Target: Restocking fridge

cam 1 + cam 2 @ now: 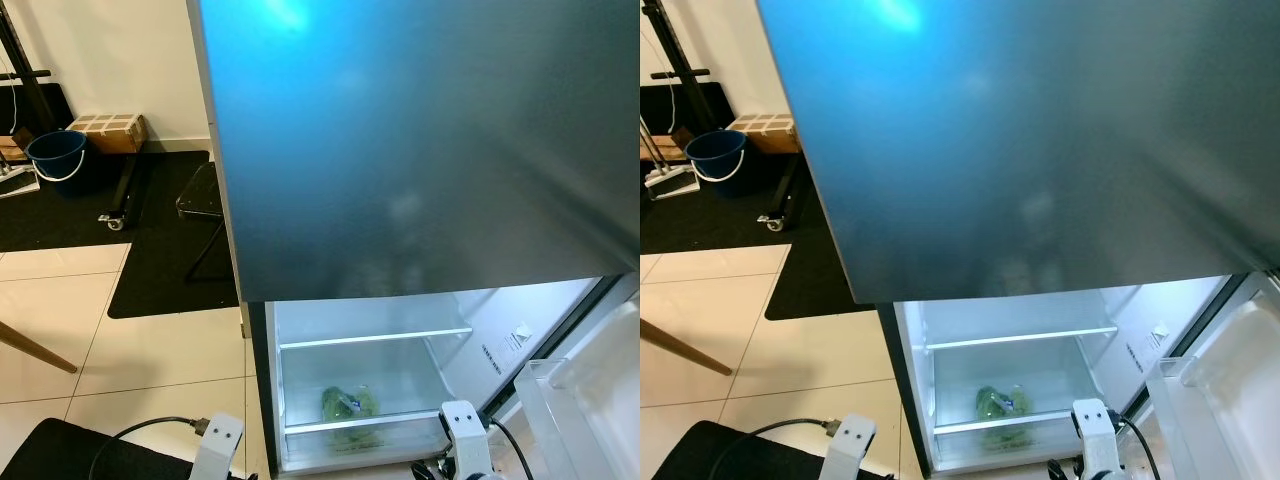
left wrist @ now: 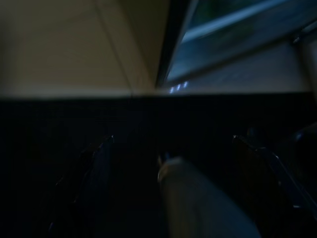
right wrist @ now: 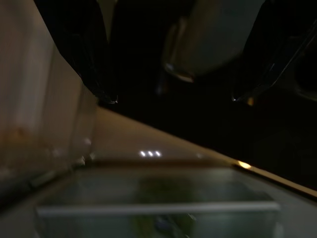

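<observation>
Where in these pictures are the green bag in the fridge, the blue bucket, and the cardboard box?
green bag [image 1: 349, 404]: left eye view, middle of the bag on the fridge's lower shelf.
blue bucket [image 1: 57, 158]: left eye view, its outer wall.
cardboard box [image 1: 108, 130]: left eye view, its top face.

Both hands [image 2: 168, 193] low, fingers apart.

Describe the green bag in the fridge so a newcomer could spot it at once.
Start at the tall dark fridge whose lower compartment stands open and lit. Look past the upper glass shelf to the level beneath it, near the bottom. The green bag of leafy produce lies there, the one coloured item against the white interior.
</observation>
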`<state>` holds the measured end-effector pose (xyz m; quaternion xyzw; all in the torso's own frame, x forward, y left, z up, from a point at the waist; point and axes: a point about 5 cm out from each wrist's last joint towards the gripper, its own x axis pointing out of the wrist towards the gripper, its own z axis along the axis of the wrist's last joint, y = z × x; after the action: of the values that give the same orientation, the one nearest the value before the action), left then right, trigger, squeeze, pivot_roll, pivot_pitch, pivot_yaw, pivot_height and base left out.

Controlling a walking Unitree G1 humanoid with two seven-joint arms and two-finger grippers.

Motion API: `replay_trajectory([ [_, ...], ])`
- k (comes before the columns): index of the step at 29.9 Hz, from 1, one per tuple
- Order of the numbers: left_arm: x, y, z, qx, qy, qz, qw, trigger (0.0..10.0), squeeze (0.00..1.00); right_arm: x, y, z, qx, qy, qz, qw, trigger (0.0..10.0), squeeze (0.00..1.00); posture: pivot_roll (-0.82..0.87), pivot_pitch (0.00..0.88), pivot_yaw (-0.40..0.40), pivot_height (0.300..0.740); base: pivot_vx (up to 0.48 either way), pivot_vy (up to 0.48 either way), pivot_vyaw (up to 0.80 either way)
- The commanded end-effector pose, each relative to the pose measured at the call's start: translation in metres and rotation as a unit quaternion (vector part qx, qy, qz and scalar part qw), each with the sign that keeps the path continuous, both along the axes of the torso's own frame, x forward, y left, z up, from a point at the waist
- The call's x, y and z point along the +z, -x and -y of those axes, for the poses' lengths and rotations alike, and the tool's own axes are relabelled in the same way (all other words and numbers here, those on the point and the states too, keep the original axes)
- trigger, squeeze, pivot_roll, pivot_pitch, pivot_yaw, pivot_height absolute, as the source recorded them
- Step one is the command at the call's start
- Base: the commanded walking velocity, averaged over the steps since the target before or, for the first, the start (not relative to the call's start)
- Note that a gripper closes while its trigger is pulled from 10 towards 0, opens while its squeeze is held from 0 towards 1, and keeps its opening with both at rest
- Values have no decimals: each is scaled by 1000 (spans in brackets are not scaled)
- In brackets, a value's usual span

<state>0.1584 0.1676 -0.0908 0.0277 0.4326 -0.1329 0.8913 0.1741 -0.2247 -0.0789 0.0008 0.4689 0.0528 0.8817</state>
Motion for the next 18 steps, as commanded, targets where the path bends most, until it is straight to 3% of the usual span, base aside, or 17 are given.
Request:
replay_trajectory([
  [1,-7,15,-14,39,-15,-42,998,10000,0,-6,11,-2,-21,3,-22,1000,10000,0,94,2,-22,740,0,0,0],
  [5,-14,33,-21,65,-39,-91,993,10000,0,-14,28,0,-58,21,-50,997,10000,0,88,0,-22,740,0,0,0],
  [18,-14,33,-20,71,-36,-95,992,10000,0,-20,54,15,-98,45,-83,991,10000,0,91,0,-34,740,0,0,0],
])
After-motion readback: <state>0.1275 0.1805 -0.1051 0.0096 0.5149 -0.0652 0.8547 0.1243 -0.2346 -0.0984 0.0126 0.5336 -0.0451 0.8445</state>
